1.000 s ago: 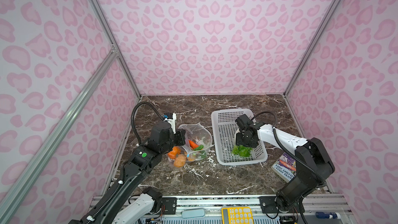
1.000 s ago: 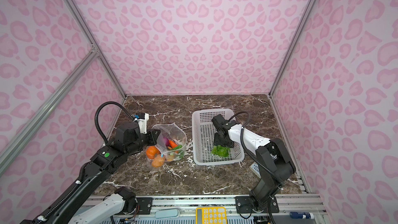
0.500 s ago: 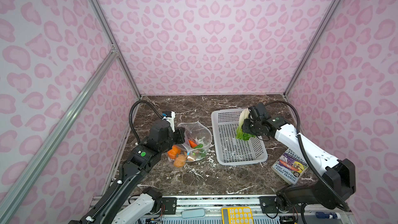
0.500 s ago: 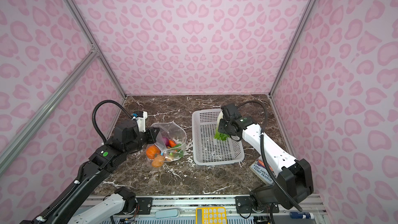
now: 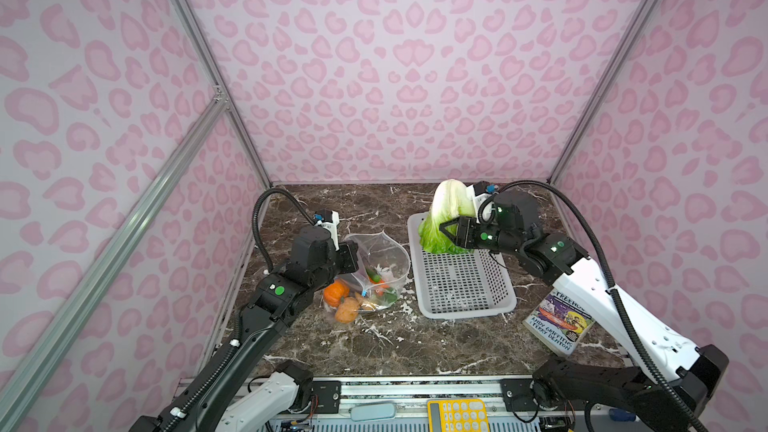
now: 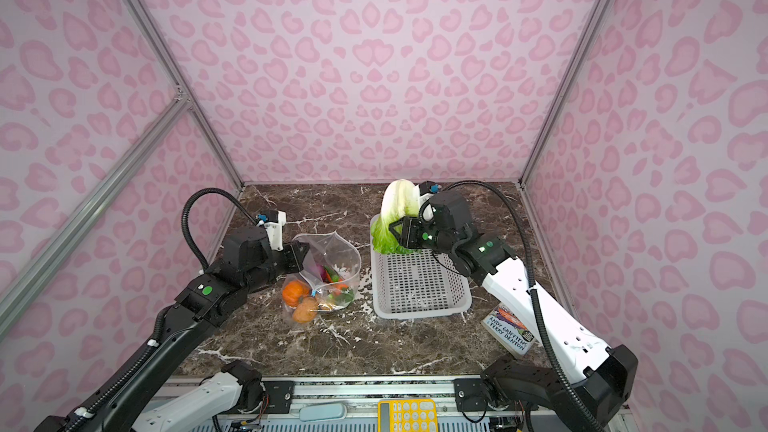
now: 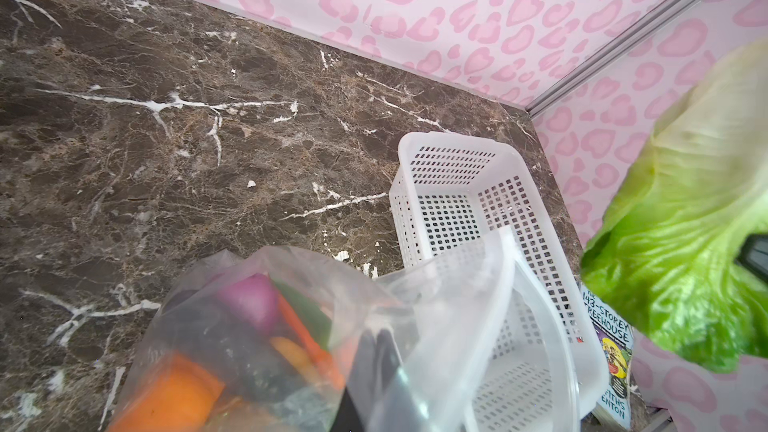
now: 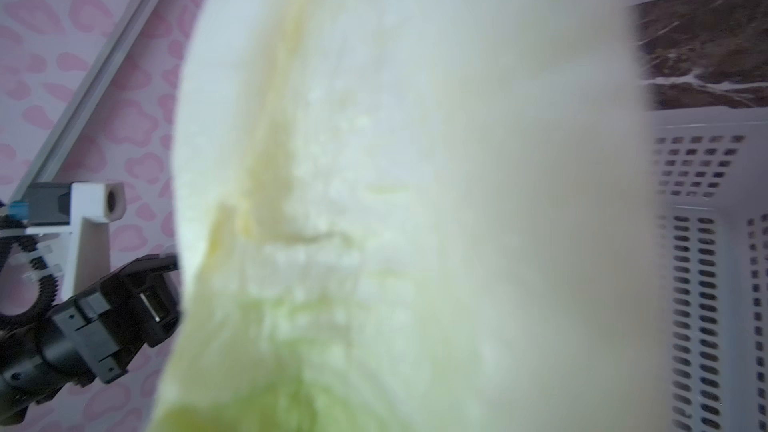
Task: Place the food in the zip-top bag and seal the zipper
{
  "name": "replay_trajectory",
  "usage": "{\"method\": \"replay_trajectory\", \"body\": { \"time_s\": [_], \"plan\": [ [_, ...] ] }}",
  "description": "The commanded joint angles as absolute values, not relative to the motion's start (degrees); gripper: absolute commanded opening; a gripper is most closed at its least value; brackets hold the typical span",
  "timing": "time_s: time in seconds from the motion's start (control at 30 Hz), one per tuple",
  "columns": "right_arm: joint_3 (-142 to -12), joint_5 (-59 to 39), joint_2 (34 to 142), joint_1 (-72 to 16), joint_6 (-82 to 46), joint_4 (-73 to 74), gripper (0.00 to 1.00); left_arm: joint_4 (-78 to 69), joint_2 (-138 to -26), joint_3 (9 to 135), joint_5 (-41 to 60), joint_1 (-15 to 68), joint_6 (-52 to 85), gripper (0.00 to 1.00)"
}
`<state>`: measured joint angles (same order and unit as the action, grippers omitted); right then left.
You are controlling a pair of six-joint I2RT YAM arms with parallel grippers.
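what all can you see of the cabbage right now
The cabbage looks like a toy napa head: pale cream ribbed stalk end, frilly bright green leaf end. It hangs nearly upright, white end up, over the far end of the white basket, apparently clear of it. The right gripper clamps its lower middle; nothing else touches it. The right wrist view shows it only as a blur.

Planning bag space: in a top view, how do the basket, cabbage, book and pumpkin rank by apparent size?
1. basket
2-3. cabbage and book: they look alike, and the cabbage is held aloft, nearer the camera, so unranked
4. pumpkin
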<state>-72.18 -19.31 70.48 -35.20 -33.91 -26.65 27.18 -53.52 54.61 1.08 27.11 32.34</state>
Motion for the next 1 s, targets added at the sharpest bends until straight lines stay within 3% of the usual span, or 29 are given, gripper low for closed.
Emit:
{"method": "replay_trajectory", "body": {
  "time_s": [0.0,0.37,0.97],
  "plan": [
    [-72.03,-21.36,71.11,-38.89,-33.4,-20.76,0.42,24.62,-53.6,55.33,1.64,27.07,32.87,0.03],
    [-78.18,-17.96,78.44,-49.6,-32.88,-17.7,0.42,24.61,-53.71,55.19,4.86,27.07,31.82,0.03],
    [-92.95,-0.77,92.36,-56.75,-31.57,-33.3,0.41,25.39,-54.04,56.38,8.81,27.08,34.16,0.03]
  ]
}}
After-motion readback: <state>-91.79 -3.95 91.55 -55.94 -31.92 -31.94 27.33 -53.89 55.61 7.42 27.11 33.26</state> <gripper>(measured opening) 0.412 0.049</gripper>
